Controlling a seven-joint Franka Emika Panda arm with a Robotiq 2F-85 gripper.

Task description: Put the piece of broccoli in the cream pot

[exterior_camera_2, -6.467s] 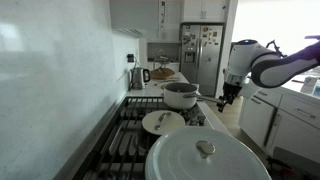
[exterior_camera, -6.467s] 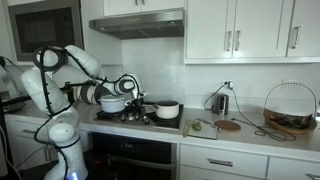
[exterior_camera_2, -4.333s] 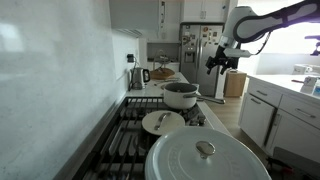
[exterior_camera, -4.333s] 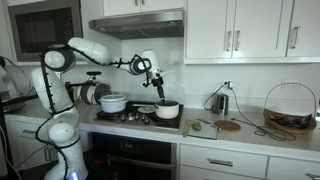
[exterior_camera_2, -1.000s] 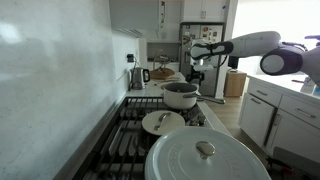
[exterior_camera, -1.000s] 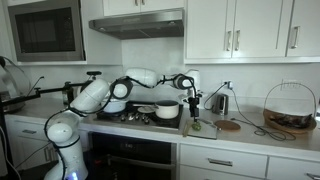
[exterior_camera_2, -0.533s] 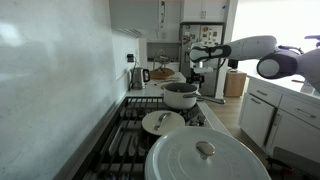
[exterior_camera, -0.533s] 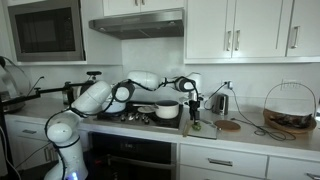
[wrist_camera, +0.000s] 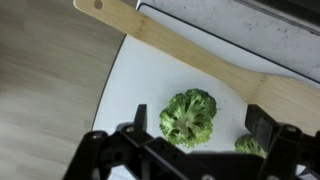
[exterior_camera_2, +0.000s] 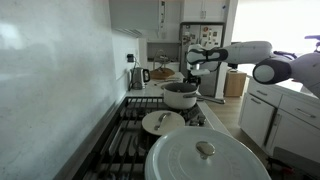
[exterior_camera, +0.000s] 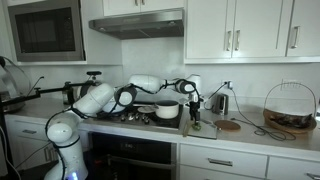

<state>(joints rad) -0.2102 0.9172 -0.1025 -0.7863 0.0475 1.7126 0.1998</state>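
The black two-fingered gripper (exterior_camera: 192, 113) is held wide open, nothing grasped, over the small dark-green lumpy piece of broccoli (wrist_camera: 189, 117), which is seen lying on a flat white board (wrist_camera: 130, 80), near the round cream pot (exterior_camera: 167, 110).

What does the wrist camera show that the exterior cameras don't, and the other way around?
Wrist only: the piece of broccoli close up, lying on a white board, with a wooden utensil nearby. Exterior only: the cream pot on the stove, a white lid, and the arm stretched out towards the counter. Shared: the open gripper.
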